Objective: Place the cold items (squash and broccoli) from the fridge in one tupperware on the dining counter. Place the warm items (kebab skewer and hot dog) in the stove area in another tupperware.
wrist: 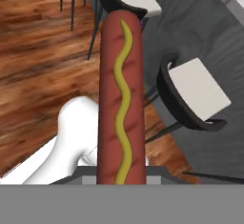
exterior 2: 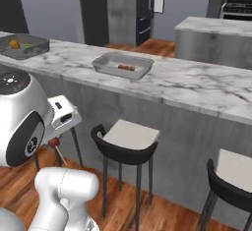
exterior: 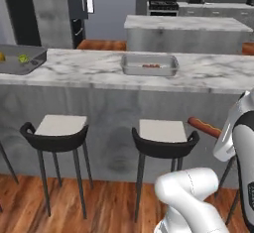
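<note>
Gripper (wrist: pixel 121 182) pinches the hot dog (wrist: pixel 120 94) at frame centre of the hand view, while the tupperware (exterior: pixel 149 64) at upper centre holds the kebab skewer (exterior: pixel 151 66) and the upper-left tupperware (exterior: pixel 31 63) holds two small yellow-green items.

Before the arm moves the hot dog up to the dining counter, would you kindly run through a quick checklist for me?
1. Hot dog held in the hand: ok.
2. Warm tupperware on the dining counter reachable ahead: ok.
3. Kebab skewer already inside it: ok.
4. Room left beside the skewer: ok.
5. Cold tupperware apart, holding two small items: ok.
6. Stool close to the hot dog: cannot tell clearance.
</note>
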Controlling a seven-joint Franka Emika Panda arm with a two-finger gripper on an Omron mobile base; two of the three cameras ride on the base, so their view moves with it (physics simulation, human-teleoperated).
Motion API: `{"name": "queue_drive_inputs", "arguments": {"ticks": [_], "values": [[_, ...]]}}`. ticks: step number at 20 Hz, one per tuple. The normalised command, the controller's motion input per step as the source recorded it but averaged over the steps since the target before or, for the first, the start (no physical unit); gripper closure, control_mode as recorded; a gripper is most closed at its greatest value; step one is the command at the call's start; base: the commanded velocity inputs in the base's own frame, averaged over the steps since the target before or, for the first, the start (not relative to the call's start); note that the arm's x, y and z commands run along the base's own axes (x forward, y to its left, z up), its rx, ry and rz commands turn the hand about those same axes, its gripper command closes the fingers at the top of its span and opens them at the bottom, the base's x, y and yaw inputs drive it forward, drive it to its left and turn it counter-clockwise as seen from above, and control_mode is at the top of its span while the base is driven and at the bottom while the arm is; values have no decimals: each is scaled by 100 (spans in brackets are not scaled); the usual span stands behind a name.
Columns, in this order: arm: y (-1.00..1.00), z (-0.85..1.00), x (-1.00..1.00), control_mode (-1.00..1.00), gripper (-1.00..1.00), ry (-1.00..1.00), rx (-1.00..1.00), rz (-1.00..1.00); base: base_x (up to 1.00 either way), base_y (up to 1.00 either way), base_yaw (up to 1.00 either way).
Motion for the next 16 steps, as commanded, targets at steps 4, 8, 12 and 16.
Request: {"name": "queue_drive_inputs", "arguments": {"ticks": [4,8,12,16], "values": [[0,0,0,100,100,0,0,0,69,27,-34],[0,0,0,100,100,0,0,0,64,-1,-33],[0,0,0,100,100,0,0,0,75,18,-35],[0,0,0,100,100,0,0,0,65,53,-13]]}}
